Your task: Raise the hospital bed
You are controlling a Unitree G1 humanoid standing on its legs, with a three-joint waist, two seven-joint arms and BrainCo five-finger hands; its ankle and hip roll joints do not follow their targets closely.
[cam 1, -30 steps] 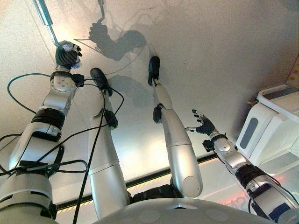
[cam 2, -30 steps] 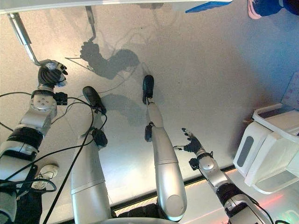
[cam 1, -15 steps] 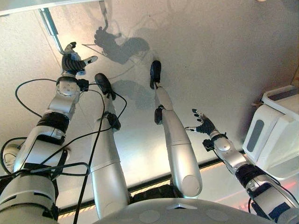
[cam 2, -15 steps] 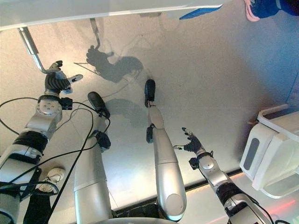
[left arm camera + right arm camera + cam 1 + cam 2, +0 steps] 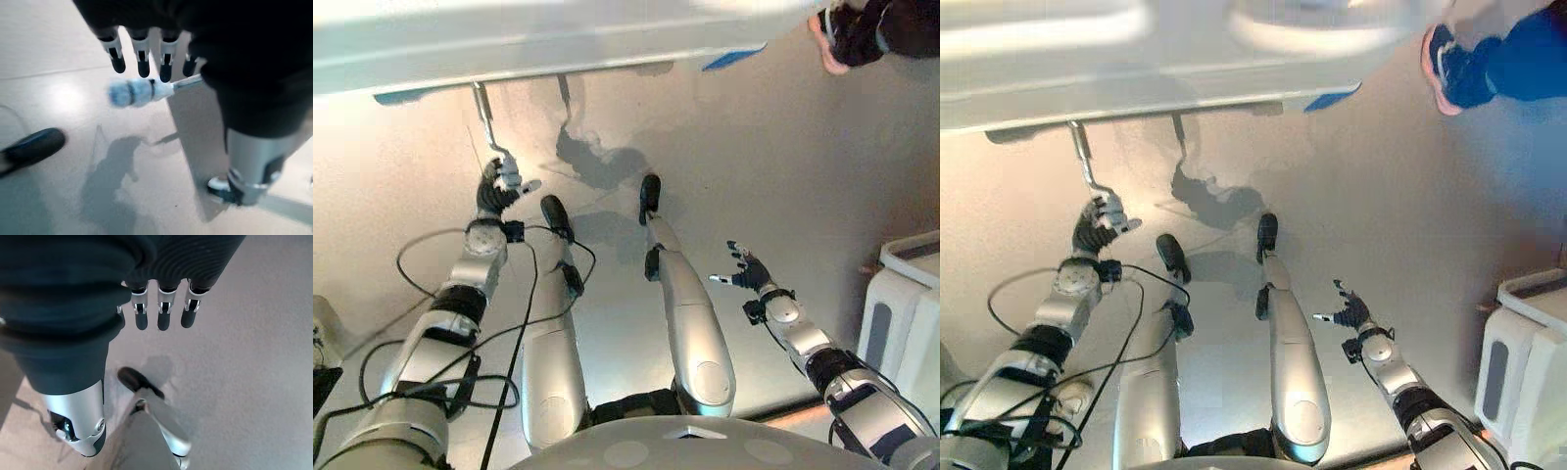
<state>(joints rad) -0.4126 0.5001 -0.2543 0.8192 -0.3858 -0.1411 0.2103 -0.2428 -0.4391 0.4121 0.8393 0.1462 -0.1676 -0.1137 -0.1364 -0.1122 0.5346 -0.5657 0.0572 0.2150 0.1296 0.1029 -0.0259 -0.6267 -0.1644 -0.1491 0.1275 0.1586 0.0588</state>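
Left hand (image 5: 495,188) rose, open, just clear of crank (image 5: 487,119).

bed (image 5: 558,44) ahead | crank (image 5: 489,122) beneath, seemingly at left hand (image 5: 497,188)

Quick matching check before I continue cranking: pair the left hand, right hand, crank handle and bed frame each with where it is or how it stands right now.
Things:
1. left hand
2. right hand
3. crank handle
4. hospital bed frame

States:
A. spans the far edge of the scene, above the floor
B. open, hanging over bare floor, touching nothing
C. light-coloured grip lying just past straight fingertips
D. open, reaching up at the crank under the bed

Pairs: 1-D, 2-B, 3-C, 4-A
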